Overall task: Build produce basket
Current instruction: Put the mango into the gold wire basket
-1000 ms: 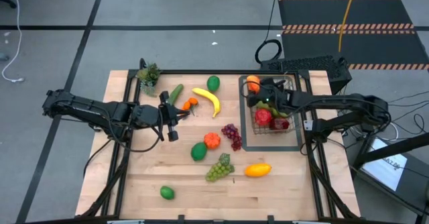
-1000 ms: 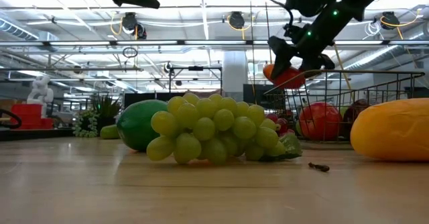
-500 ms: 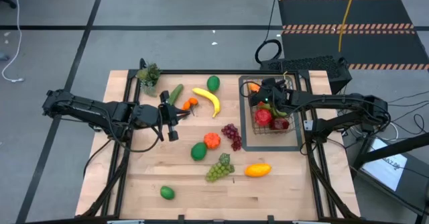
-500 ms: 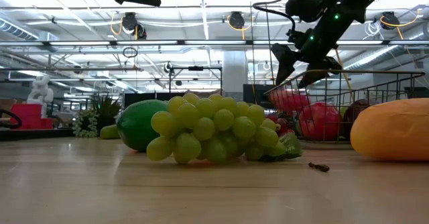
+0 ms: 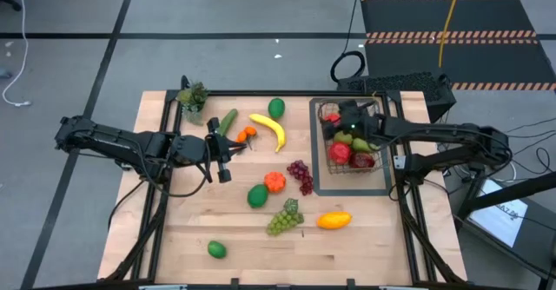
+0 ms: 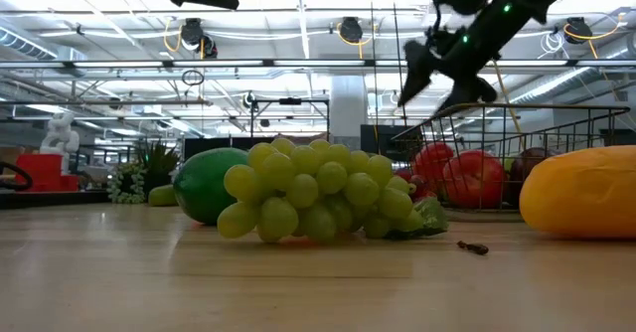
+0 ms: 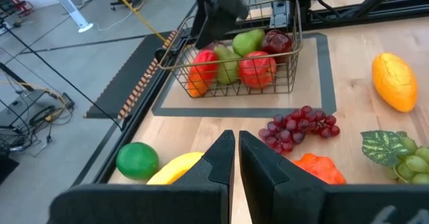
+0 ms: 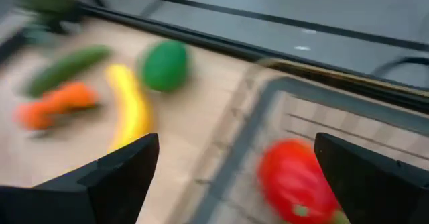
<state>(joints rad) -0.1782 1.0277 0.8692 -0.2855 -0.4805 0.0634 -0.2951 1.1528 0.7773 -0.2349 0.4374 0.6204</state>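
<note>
My right end effector (image 5: pixel 340 116) hangs over the far left corner of the basket (image 5: pixel 382 154), fingers spread wide and nothing between them. The basket sits inside a flat grey border (image 5: pixel 318 173) at the right of the worktop (image 5: pixel 174 229), and I can see red fruit and a green piece inside it. I judge a drop is done and I'm between pieces. My left end effector (image 5: pixel 222 148) waits at mid-left, fingers nearly together and empty, beside a small orange piece (image 5: pixel 247 134). Loose on the worktop: banana (image 5: pixel 269 128), cucumber (image 5: pixel 228 121), purple grapes (image 5: pixel 301 175), green grapes (image 5: pixel 284 216), a yellow-orange mango (image 5: pixel 334 220), several green fruits. Next I'd swing my right end effector frontward to the yellow-orange mango and come down with the jaws across the narrow side.
</note>
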